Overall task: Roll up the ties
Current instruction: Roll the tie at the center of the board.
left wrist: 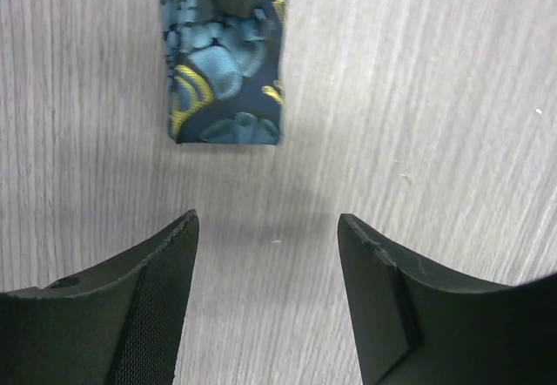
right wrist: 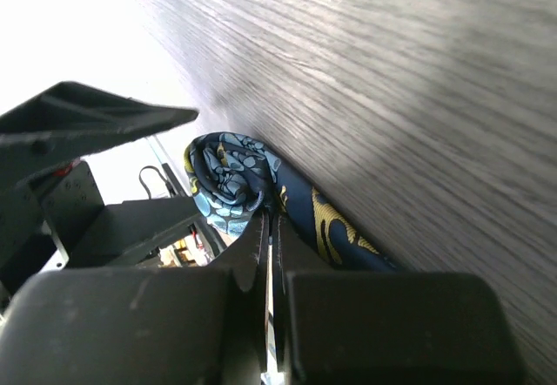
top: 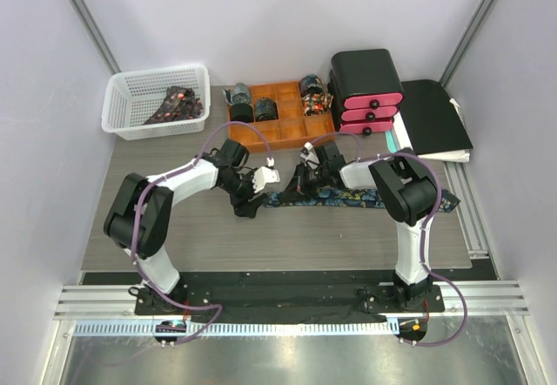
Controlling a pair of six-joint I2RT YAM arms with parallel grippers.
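Currently the right gripper [right wrist: 268, 228] is clenched on the tie [right wrist: 231, 176], pinching a folded-over loop of fabric right at its fingertips. The left gripper [left wrist: 265, 228] is released, jaws spread wide, holding nothing and resting above the bare table [left wrist: 435, 97].

Failure modes, judged from this position:
- Slip. The pinch is narrow and sits at the very tip of the fingers. Rotating the wrist to wind the next turn could pull the smooth fabric free.
- Unwinding. Only the first turn looks formed. With no second grip on it, the loop could spring flat if the pinch loosens.
- Skewed coil. The long free length lies unguided on the table. Drag along it could twist the strip, so that the turns stack off-centre.

Position of the tie:
- At the right gripper, the loop sits between and just beyond the fingertips, on the table.
- At the left gripper, a squared end lies ahead of the open fingers, apart from them and a little left of the gap.
- In the top view, the strip runs from between the two grippers rightward under the right arm, toward the table's right edge.

Beyond, finished rolls [top: 313, 96] sit in the tray [top: 291, 130]. The basket [top: 122, 115] stands at the far left.
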